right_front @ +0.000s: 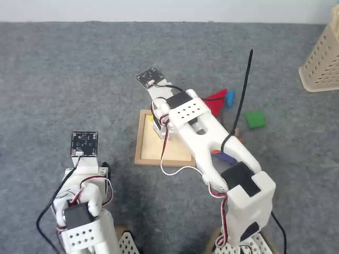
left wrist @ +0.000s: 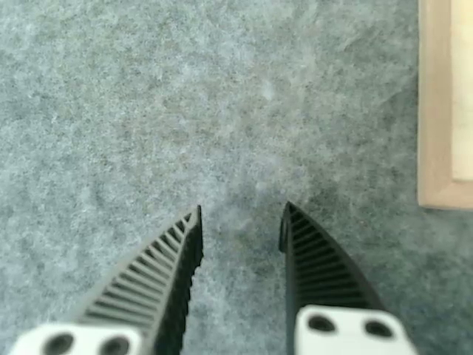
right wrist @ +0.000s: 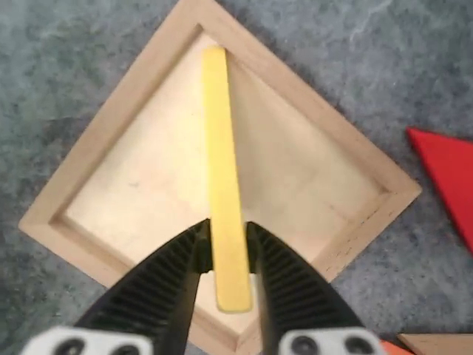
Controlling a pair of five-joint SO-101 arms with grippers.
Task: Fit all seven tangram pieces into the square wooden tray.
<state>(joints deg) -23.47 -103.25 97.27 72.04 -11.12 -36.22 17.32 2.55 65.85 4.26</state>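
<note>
Closest to the lens, the right gripper [right wrist: 228, 237] has its fingers clenched on the near end of a yellow piece [right wrist: 222, 148]. The piece is held on its thin edge over the square wooden tray [right wrist: 118, 117] and runs from near one corner toward the middle. Whether its far end touches the tray floor, I cannot tell.

The tray sits near the middle of the surface [right_front: 63, 69], and the floor showing around the yellow piece is bare wood. By my reading no piece is seated flat yet, so nearly all of the task is left.

Loose pieces lie on the side of the tray toward the surface's right edge:
- a red triangle [right_front: 214, 103], with a blue piece [right_front: 230, 98] just beside it
- a green square [right_front: 255, 119], farther toward that edge
- a purple piece [right_front: 226, 157], partly under the right arm

I cannot count all seven.

The left gripper [left wrist: 242, 211] hangs low over bare surface with its fingers released. It is just beside the tray's rim on the side toward the left edge, and apart from it.

The raised rim is the edge to watch, since a piece tipped flat near a corner could ride up on it. Open room is broad toward the left and far edges. The right arm crowds the space over the loose pieces. A pale basket [right_front: 323, 58] stands at the far right corner, well apart.
</note>
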